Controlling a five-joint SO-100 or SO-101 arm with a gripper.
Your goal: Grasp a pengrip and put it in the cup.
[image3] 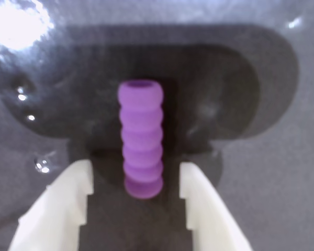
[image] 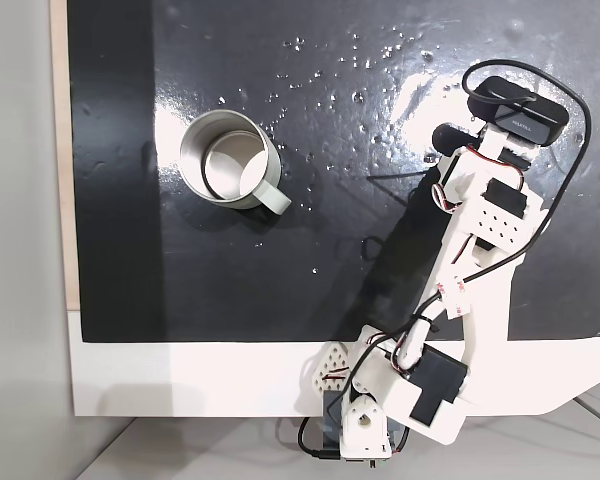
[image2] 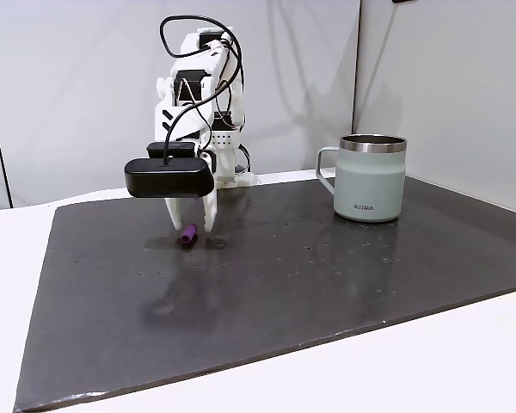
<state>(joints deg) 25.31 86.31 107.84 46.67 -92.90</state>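
Black matting (image2: 327, 284) covers most of a white table (image2: 464, 361), with pale grey wall panels behind it in a fixed view. One purple ribbed pengrip (image3: 141, 138), one silver-grey metal cup (image2: 371, 177) and one white arm (image: 480, 250) are present.

From the side, the cup stands upright on the mat, well apart from the pengrip, its stubby handle (image2: 325, 170) pointing toward the arm. From above, the cup (image: 228, 158) shows a pale inside with nothing visible in it.

The gripper (image2: 192, 225) reaches down to the mat with its two white fingertips (image3: 68, 198) spread apart, released, holding nothing. In the wrist view the pengrip lies flat on the mat between them, its near end level with the tips and a narrow dark gap on each side; it touches neither finger.

From above, a black camera (image: 520, 110) on the wrist hides the claw and the pengrip. From the side, that camera (image2: 169, 178) covers the upper fingers, and the pengrip (image2: 187, 233) is small, sitting just between the tips.
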